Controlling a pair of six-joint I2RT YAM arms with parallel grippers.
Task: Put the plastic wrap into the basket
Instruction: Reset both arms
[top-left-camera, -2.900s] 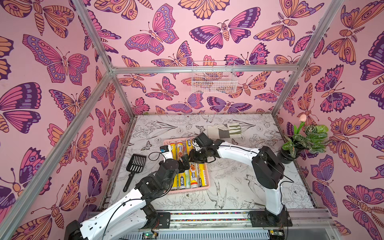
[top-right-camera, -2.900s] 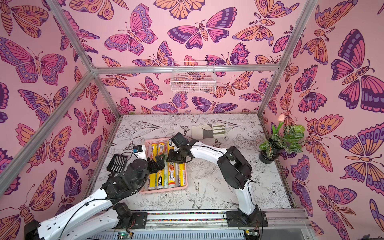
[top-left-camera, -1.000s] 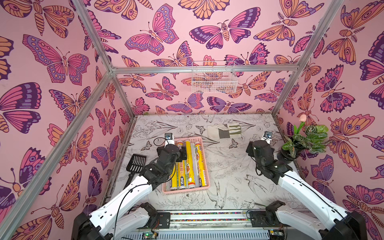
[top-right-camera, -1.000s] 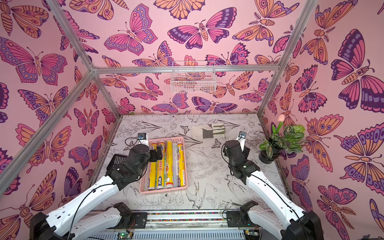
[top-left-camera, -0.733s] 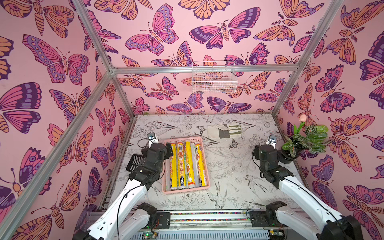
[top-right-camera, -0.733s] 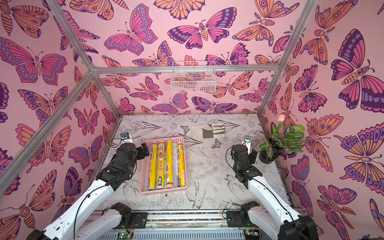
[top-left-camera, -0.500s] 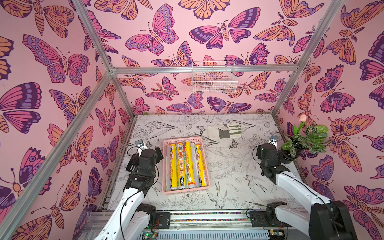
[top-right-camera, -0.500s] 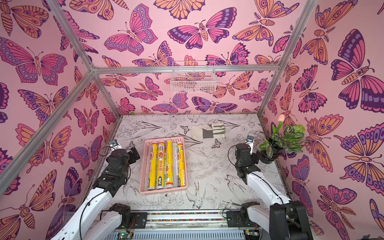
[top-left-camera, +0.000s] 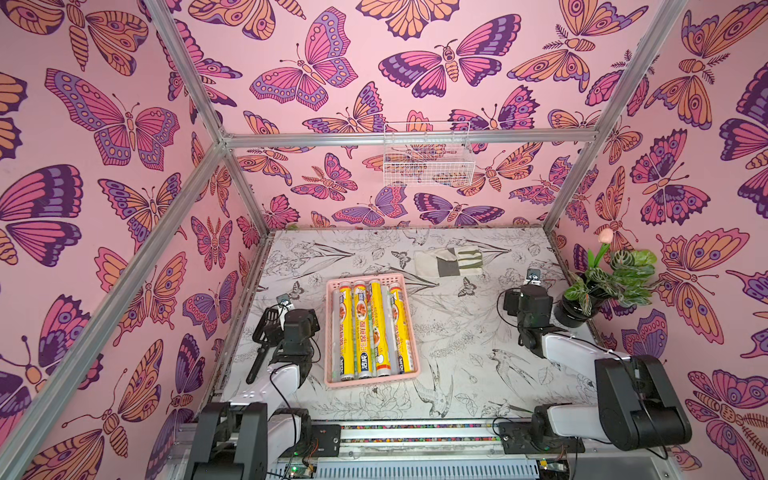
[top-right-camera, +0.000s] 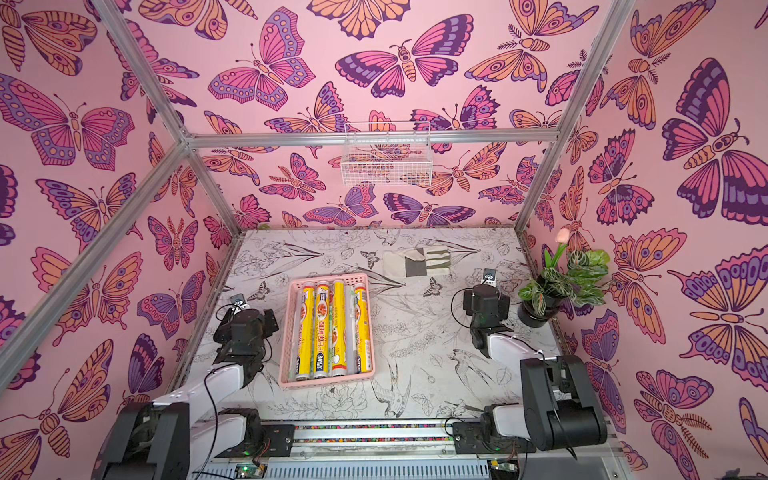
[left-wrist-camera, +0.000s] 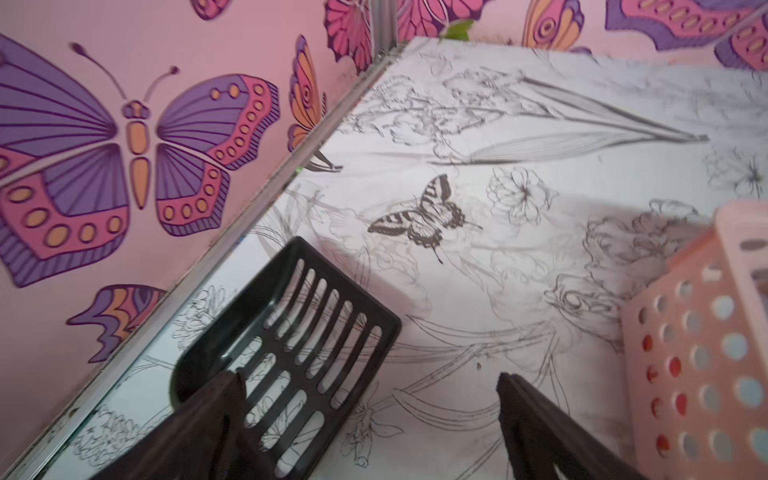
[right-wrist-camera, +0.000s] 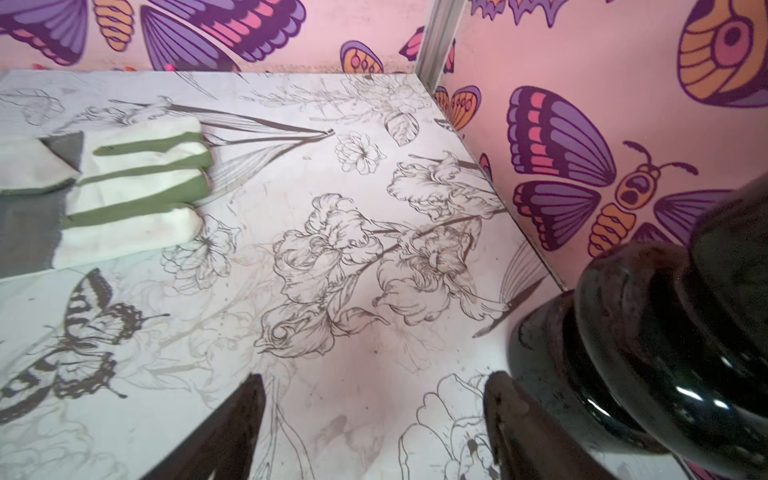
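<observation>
The pink perforated basket (top-left-camera: 371, 277) (top-right-camera: 328, 277) lies in the middle of the table in both top views. Several long rolls of plastic wrap (top-left-camera: 376, 328) (top-right-camera: 332, 330), yellow and whitish, lie side by side inside it. In the left wrist view my left gripper (left-wrist-camera: 369, 376) is open and empty, low over the table. The basket's wall (left-wrist-camera: 698, 332) is on one side of it and a black scoop on the other. My right gripper (right-wrist-camera: 376, 376) is open with only bare table between its fingers, well right of the basket. Neither gripper touches a roll.
A black slotted scoop (top-left-camera: 266, 328) (left-wrist-camera: 291, 332) lies by the left wall, partly under one left finger. A folded green-striped cloth (top-left-camera: 449, 262) (right-wrist-camera: 137, 187) lies behind the basket. A potted plant (top-left-camera: 602, 282) in a black pot (right-wrist-camera: 665, 353) stands right beside the right gripper. A white wire basket (top-left-camera: 428, 160) hangs on the back wall.
Both arms have drawn away from the basket, the left toward the left wall over the scoop, the right toward the plant. The rolls stay in the basket.
</observation>
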